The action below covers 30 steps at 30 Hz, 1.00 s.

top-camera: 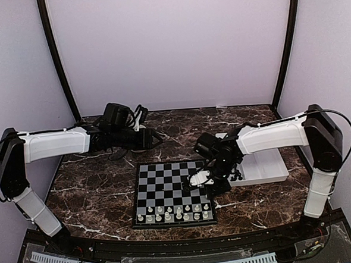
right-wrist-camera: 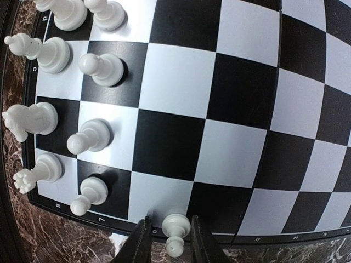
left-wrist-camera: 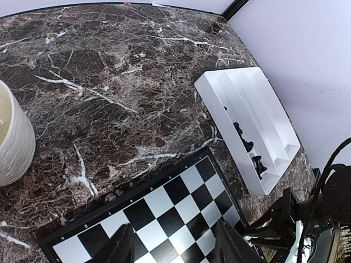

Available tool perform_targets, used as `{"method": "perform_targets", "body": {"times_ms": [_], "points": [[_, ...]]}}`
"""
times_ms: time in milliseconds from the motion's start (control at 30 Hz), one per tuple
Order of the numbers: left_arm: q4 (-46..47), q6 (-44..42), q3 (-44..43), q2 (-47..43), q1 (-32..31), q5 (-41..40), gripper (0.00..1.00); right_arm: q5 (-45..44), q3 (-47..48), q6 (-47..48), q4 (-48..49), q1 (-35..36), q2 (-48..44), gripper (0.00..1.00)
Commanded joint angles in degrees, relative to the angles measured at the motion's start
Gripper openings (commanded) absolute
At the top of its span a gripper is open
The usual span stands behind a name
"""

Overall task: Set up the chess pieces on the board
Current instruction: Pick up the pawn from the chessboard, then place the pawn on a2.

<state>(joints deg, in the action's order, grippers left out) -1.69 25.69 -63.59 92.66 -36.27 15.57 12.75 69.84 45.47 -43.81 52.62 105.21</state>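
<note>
The board (top-camera: 166,181) lies in the middle of the table, with white chess pieces (top-camera: 174,214) in its two near rows. My right gripper (top-camera: 202,179) hangs over the board's right side. In the right wrist view its jaws (right-wrist-camera: 169,226) are closing on a white pawn (right-wrist-camera: 177,229) at the board's rim (right-wrist-camera: 247,239). More white pawns (right-wrist-camera: 90,134), a knight (right-wrist-camera: 27,119) and a rook (right-wrist-camera: 35,171) stand to the left. My left gripper (left-wrist-camera: 174,236) is open over the board's far corner (left-wrist-camera: 164,213), nothing between its fingers. In the top view it sits behind the board (top-camera: 145,139).
A white compartmented tray (top-camera: 267,167) stands right of the board. A few black pieces (left-wrist-camera: 244,143) lie in the tray (left-wrist-camera: 219,104). A white ribbed cup (left-wrist-camera: 11,137) stands on the marble top, left in the left wrist view. Lilac walls close in the table.
</note>
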Motion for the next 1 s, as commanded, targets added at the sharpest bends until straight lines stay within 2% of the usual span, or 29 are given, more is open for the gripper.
{"method": "perform_targets", "body": {"times_ms": [0, 367, 500, 733, 967], "points": [[1.18, -0.75, 1.01, -2.31, -0.07, 0.02, 0.52, -0.59, 1.07, -1.03, -1.63, 0.55, -1.86, 0.24], [1.06, -0.83, 1.07, -2.21, -0.07, 0.51, 0.52, -0.27, 3.68, -1.95, -1.75, 0.53, -0.39, 0.07], [0.49, -1.75, 1.73, -3.29, 0.4, -0.83, 0.52, 0.29, 7.63, -2.23, -3.05, 0.79, 0.32, 0.06], [-0.38, -3.31, 4.85, -5.91, 3.3, -2.53, 0.52, -0.51, 17.86, -2.31, -5.71, 3.62, 5.59, 0.05], [-2.56, -6.01, 8.05, -10.24, 7.55, -6.13, 0.52, -1.41, 34.49, -2.91, -9.76, 8.43, 16.22, 0.05]]}}
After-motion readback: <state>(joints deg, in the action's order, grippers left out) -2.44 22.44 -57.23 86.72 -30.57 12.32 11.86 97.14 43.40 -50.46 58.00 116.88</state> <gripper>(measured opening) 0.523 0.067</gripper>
